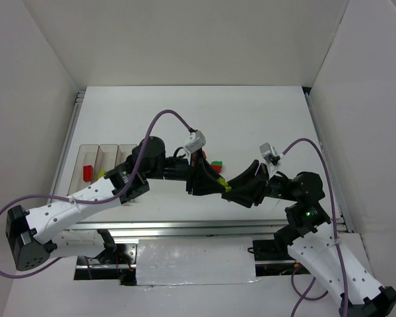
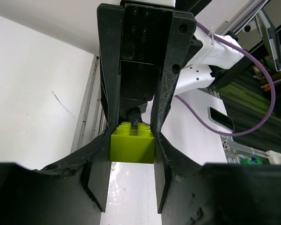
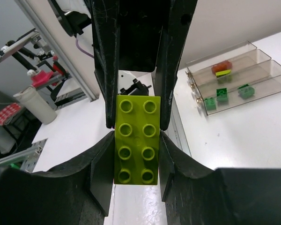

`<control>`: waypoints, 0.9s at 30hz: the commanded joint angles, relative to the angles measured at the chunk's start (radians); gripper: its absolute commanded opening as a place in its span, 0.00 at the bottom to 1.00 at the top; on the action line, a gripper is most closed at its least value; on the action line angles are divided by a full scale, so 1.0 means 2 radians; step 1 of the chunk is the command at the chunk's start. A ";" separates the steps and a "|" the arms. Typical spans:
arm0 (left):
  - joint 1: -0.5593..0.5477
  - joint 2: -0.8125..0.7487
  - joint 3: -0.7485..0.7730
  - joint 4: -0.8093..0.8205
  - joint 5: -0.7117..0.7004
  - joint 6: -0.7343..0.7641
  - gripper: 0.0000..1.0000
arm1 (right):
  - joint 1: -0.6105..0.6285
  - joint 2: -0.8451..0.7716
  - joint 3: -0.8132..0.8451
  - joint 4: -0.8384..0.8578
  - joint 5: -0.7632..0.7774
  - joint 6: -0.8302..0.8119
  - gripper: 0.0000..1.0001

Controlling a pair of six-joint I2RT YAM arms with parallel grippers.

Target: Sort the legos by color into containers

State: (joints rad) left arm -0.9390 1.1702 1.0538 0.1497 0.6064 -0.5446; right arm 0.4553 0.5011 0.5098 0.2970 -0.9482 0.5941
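Closest to the overhead camera, the left arm and right arm start from the near edge. They reach inward over the white table and meet near its middle. At the table's left, the three clear containers stand joined side by side, partly under the left arm. From above I see a red brick in the leftmost tray and a small yellow-green piece in the next one. Through the right wrist camera I count three green bricks in the tray nearest that lens. The left gripper and right gripper face each other tip to tip. Both are clamped on the same long yellow-green brick, one at each end. Their fingers press flat against its sides, and its studs face the right wrist camera. Just beyond them, on the table, lies a green-and-red stack.
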 commanded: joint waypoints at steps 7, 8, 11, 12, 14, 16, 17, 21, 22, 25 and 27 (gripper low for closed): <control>0.036 -0.060 0.070 -0.199 -0.267 0.027 0.00 | -0.003 0.011 0.015 -0.072 0.119 -0.036 1.00; 0.081 -0.062 0.086 -0.237 -0.369 -0.003 0.00 | -0.003 0.014 0.016 -0.106 0.136 -0.042 1.00; 0.227 -0.040 0.105 -0.386 -0.522 -0.082 0.00 | -0.004 0.023 0.017 -0.165 0.230 -0.052 1.00; 0.264 -0.029 0.104 -0.420 -0.554 -0.105 0.00 | -0.004 0.025 0.017 -0.176 0.265 -0.045 1.00; 0.363 0.007 0.094 -0.474 -0.598 -0.144 0.00 | -0.004 0.030 0.017 -0.201 0.349 -0.018 1.00; 0.402 0.041 0.080 -0.465 -0.610 -0.148 0.00 | -0.004 0.036 0.014 -0.204 0.361 -0.013 1.00; 0.431 0.055 0.081 -0.463 -0.608 -0.150 0.00 | -0.004 0.037 0.013 -0.201 0.349 -0.013 1.00; 0.452 0.117 0.097 -0.461 -0.608 -0.168 0.00 | -0.003 0.042 0.004 -0.191 0.332 -0.016 1.00; 0.452 0.124 0.102 -0.459 -0.611 -0.172 0.00 | -0.003 0.044 0.002 -0.191 0.331 -0.017 1.00; 0.455 0.152 0.113 -0.463 -0.610 -0.176 0.00 | -0.004 0.048 -0.004 -0.188 0.322 -0.022 1.00; 0.455 0.166 0.113 -0.468 -0.616 -0.181 0.00 | -0.004 0.050 -0.007 -0.188 0.318 -0.026 1.00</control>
State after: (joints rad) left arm -0.0311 1.4818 1.2335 -0.7650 -0.5705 -0.8654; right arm 0.4507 0.5938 0.5068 -0.0944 -0.3134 0.5594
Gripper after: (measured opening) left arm 0.472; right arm 0.994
